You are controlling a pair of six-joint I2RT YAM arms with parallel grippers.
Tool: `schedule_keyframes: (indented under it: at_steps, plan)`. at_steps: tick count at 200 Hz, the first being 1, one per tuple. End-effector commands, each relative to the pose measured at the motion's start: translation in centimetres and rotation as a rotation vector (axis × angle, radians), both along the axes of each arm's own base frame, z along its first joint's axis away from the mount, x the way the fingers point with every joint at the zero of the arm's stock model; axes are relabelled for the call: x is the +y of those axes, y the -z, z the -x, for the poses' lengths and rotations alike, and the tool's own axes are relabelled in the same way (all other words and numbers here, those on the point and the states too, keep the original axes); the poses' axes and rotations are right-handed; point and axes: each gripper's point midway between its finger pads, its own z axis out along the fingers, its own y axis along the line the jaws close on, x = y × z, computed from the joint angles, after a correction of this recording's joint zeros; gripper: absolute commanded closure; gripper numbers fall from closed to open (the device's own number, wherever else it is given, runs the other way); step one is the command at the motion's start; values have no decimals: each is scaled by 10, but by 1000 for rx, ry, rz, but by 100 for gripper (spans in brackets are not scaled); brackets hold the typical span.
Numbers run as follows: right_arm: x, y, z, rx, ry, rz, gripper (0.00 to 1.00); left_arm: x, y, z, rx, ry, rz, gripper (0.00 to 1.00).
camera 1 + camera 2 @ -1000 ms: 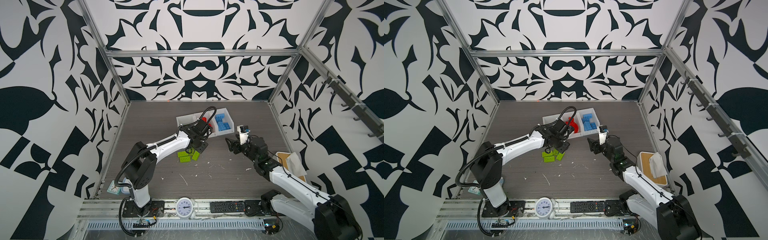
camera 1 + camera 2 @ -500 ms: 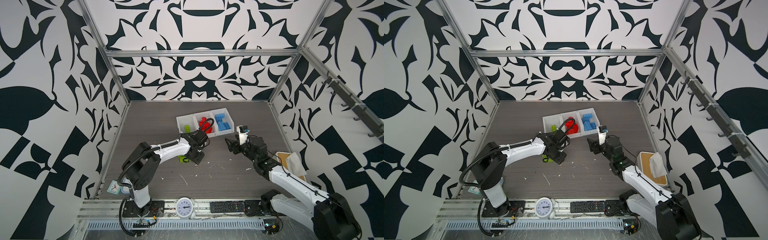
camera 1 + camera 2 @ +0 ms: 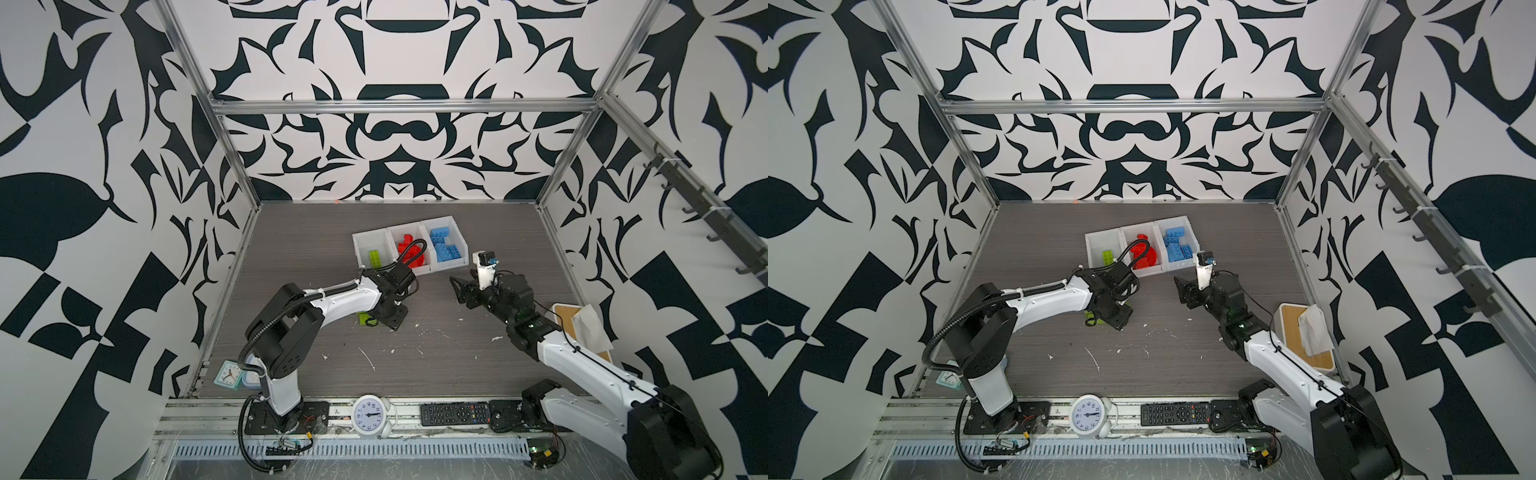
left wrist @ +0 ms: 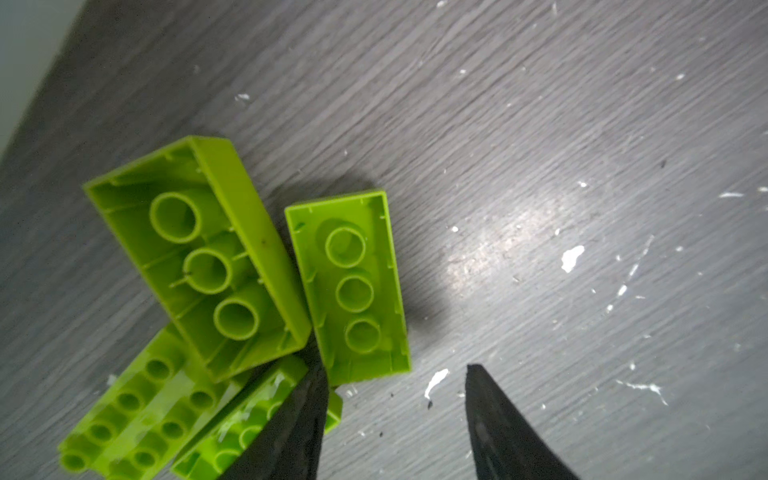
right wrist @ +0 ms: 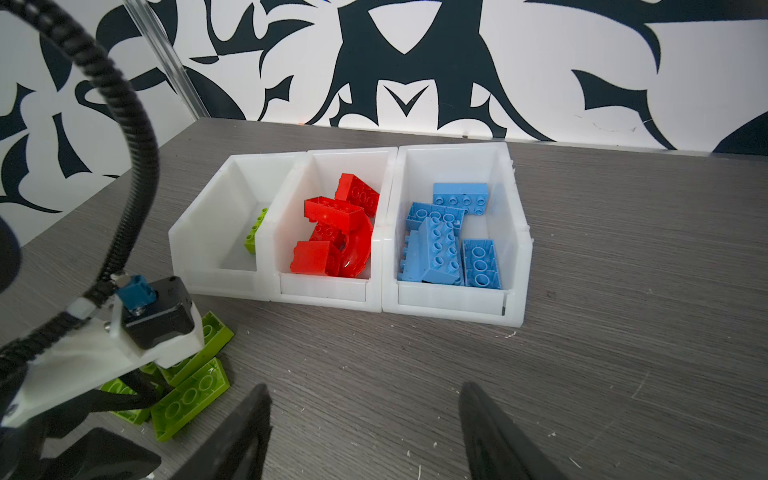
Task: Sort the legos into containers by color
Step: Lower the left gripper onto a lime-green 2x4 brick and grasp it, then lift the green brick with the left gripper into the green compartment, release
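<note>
The containers (image 3: 356, 249) (image 5: 324, 291) are three joined white bins at the back middle. The left bin holds one green brick (image 3: 375, 257) (image 5: 255, 232), the middle one red legos (image 3: 409, 249) (image 5: 332, 232), and the right one blue legos (image 3: 444, 247) (image 5: 444, 237). Several lime green legos (image 3: 365, 319) (image 4: 199, 257) (image 5: 191, 395) lie in a cluster on the table in front of the bins, two of them upside down. My left gripper (image 3: 390, 320) (image 4: 395, 368) is low beside them and open, one fingertip against a flat green plate (image 4: 353, 286), bare table between the jaws. My right gripper (image 3: 457, 289) (image 5: 365, 388) hovers open and empty before the blue bin.
A white box with a wooden lid and a tissue (image 3: 582, 328) stands at the right edge. A remote (image 3: 455, 413) and a white clock (image 3: 370, 415) lie on the front rail, and a small teal clock (image 3: 227, 374) sits front left. White scraps dot the table.
My left gripper has drawn back from the bins and come down to the green legos on the table, its jaws a little wider. The right arm has not moved.
</note>
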Motion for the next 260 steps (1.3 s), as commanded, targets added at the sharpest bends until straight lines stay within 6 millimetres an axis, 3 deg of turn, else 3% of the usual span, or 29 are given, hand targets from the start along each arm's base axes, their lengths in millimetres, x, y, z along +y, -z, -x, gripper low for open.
schedule_keyframes:
  at_steps: [1,92,144,211,260]
  plan:
    - [4,-29,-7,-72,-4,-37,26,-4,7,-2,13,-1,-2,43]
    - [4,-30,-6,-74,-4,-38,26,-3,16,-17,-19,-17,-50,46]
    - [4,-30,-6,-73,-5,-38,26,-4,19,-17,-6,-21,-45,59]
    - [5,-28,-6,-69,-7,-38,26,-7,-7,-7,-13,-27,27,74]
    - [5,-28,-7,-68,-7,-39,26,-5,-36,-8,-58,-30,62,77]
